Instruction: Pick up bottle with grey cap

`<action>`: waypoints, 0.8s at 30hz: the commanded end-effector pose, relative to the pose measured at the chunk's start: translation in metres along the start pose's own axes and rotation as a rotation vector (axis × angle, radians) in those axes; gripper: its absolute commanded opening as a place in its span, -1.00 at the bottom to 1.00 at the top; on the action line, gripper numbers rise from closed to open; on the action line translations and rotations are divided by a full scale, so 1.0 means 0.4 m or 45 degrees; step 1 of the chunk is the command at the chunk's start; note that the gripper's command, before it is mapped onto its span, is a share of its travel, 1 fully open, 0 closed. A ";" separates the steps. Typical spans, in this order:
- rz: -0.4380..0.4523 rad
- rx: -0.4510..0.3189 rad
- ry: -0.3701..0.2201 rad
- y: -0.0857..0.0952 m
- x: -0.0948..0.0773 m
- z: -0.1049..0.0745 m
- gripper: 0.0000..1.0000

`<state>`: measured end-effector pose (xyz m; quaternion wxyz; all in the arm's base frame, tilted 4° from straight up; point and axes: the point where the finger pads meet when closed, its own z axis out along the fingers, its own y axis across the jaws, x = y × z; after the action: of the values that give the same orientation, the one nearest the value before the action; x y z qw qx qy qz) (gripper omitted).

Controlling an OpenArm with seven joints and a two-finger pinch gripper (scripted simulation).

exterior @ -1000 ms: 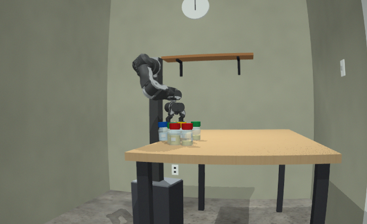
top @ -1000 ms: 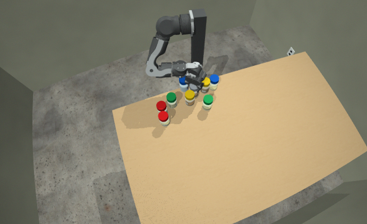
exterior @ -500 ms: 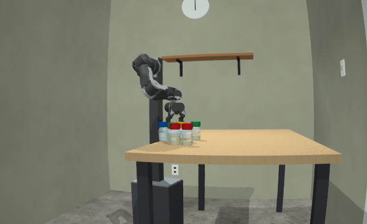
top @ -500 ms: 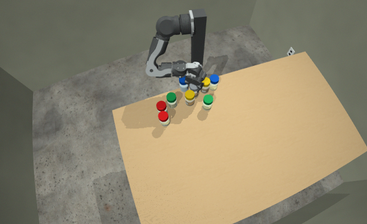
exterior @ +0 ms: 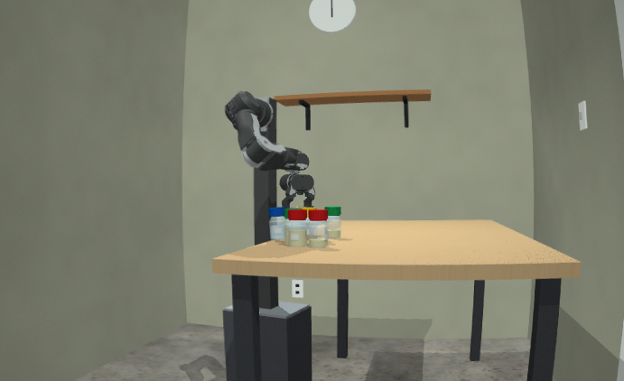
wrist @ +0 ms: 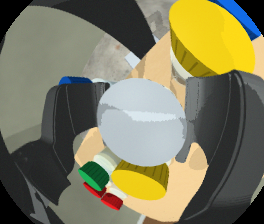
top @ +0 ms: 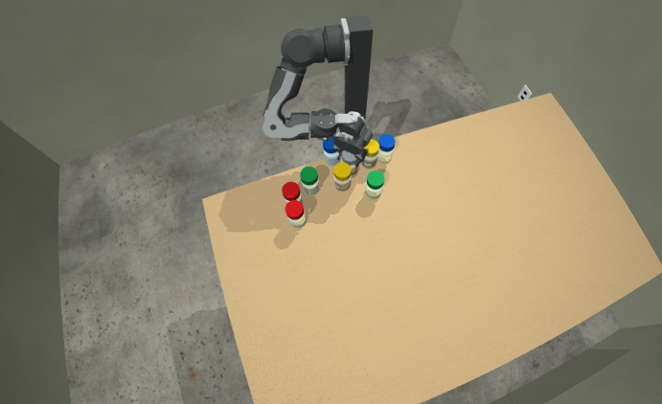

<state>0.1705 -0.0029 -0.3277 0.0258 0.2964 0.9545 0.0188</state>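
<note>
The grey-capped bottle (top: pixel 349 159) (wrist: pixel 141 124) stands upright in the middle of the bottle cluster at the table's back left corner. My gripper (top: pixel 351 150) (exterior: pixel 297 199) (wrist: pixel 144 117) comes down from above and is shut on its cap, one finger on each side. In the exterior view the bottle is hidden behind the others. Its base is hidden, so I cannot tell whether it touches the table (top: pixel 423 251) (exterior: pixel 399 236).
Close around it stand two blue-capped bottles (top: pixel 329 145) (top: pixel 386 142), two yellow (top: pixel 372 147) (top: pixel 342 170) (wrist: pixel 205 30), two green (top: pixel 308 175) (top: pixel 375 178) and two red (top: pixel 290 190) (top: pixel 294 209), all upright. The arm's post stands behind the table's edge.
</note>
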 end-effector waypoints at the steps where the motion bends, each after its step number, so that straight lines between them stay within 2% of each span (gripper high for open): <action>1: 0.000 -0.004 0.000 0.001 0.000 -0.008 -1.00; 10: 0.004 -0.003 0.000 0.001 -0.001 -0.064 -1.00; 17: 0.004 -0.003 0.000 0.001 -0.001 -0.064 -1.00; 24: 0.004 -0.003 0.000 0.001 -0.002 -0.108 -1.00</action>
<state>0.1746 -0.0034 -0.2843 0.0376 0.2932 0.9550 0.0253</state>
